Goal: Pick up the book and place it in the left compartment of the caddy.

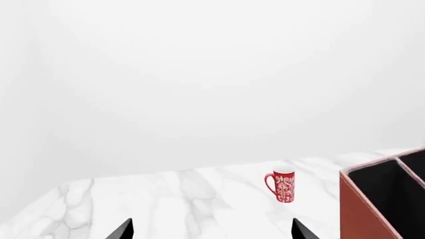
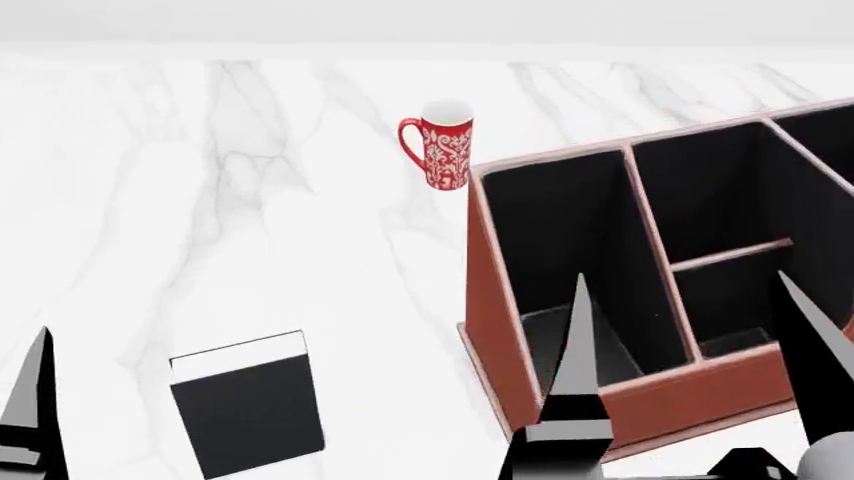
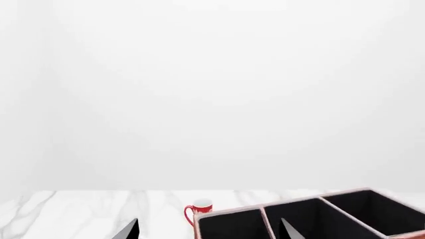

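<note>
The book (image 2: 248, 404) stands upright on the white marble bench (image 2: 200, 200), black cover facing me with a strip of white page edge along its top, and nothing has hold of it. The left end effector (image 1: 211, 230) shows only two dark fingertips at the edge of its wrist view, spread well apart with nothing between them; in the head view one of its fingers (image 2: 30, 400) stands just to the left of the book, apart from it. The right end effector (image 3: 209, 230) is likewise spread wide and empty, its fingers rising in the head view in front of the caddy's near wall. Outward from there, the caddy (image 2: 501, 320) sits to the right of the book, reddish-brown outside with pale trim and black inside, and the left compartment (image 2: 561, 240), the long undivided section nearest the book, looks empty. A red patterned mug (image 2: 443, 145) stands upright beyond the caddy's far left corner, well clear of the book. By my reading the task is at its start, in the approach to the pick. The next move calls for bringing the left end effector over the book and finding a grip on an upright, thin thing, probably from above, before carrying it upright to the narrow slot.
</note>
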